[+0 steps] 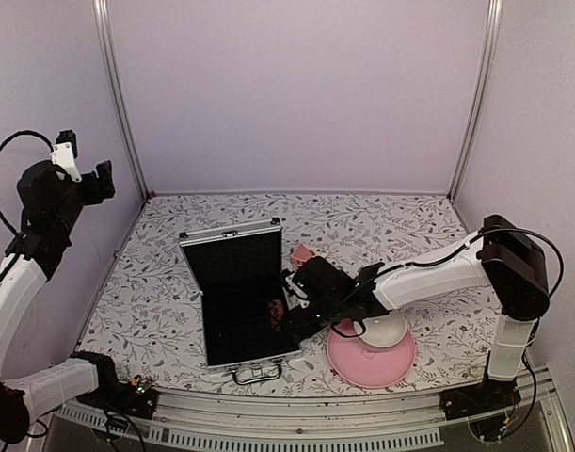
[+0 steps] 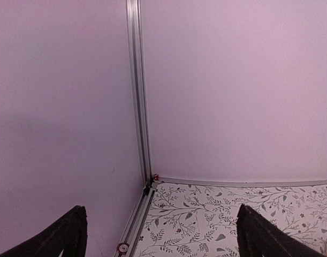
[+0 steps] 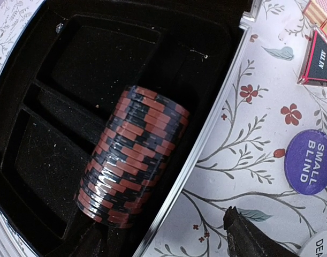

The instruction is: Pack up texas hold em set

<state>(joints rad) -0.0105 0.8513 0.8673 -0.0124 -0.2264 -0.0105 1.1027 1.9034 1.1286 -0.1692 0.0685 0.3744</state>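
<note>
The silver briefcase (image 1: 232,250) lies open on the table with its black lining showing; its metal rim (image 3: 206,144) crosses the right wrist view. A dark red and black chip stack (image 3: 134,160) lies on its side in a slot of the case's right side, and shows small in the top view (image 1: 276,309). My right gripper (image 3: 168,241) is open over the case's right edge, one finger in the case by the stack, the other over the table. A red/pink card box (image 3: 319,13), a gold-and-dark card box (image 3: 321,59) and a blue "SMALL BLIND" disc (image 3: 310,160) lie on the table right of the case. My left gripper (image 2: 160,235) is open and empty, raised high at the far left.
A pink plate (image 1: 372,363) with a white bowl (image 1: 386,330) on it stands at the front right, under my right arm. A white round disc (image 3: 321,243) lies near the blue disc. The enclosure's walls and metal posts (image 2: 139,107) ring the table.
</note>
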